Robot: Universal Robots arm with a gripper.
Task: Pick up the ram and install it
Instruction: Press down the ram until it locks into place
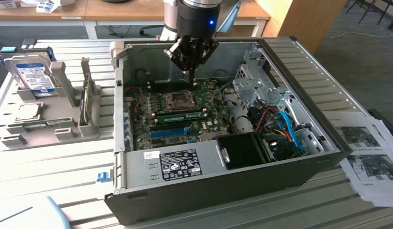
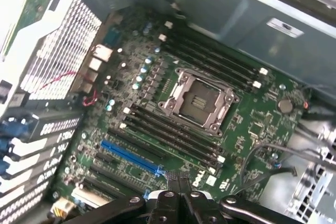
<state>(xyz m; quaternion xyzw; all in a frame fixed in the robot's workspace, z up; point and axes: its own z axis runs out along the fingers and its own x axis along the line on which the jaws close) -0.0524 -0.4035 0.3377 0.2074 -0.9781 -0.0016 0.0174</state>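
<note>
An open computer case [image 1: 324,143] lies on the table with its motherboard [image 1: 209,126] facing up. A thin green ram stick [image 1: 181,115] with dark chips sits along the slots just in front of the CPU socket [image 1: 179,99]. My gripper [image 1: 191,77] hangs high above the board, over the memory slots in front of the socket and apart from the stick, fingers pressed together with nothing between them. In the wrist view my gripper [image 2: 181,179] is shut above the board, near the blue slot [image 2: 131,156] and the dark memory slots [image 2: 173,135]. There I cannot make out the stick.
A grey fixture [image 1: 63,129] at the exterior view's left holds a silver hard drive [image 1: 31,74] and small parts. Inside the case are a power supply [image 1: 177,162], blue cables [image 1: 287,129] and a metal drive cage [image 1: 253,81]. Papers [image 1: 368,148] lie at the exterior view's right.
</note>
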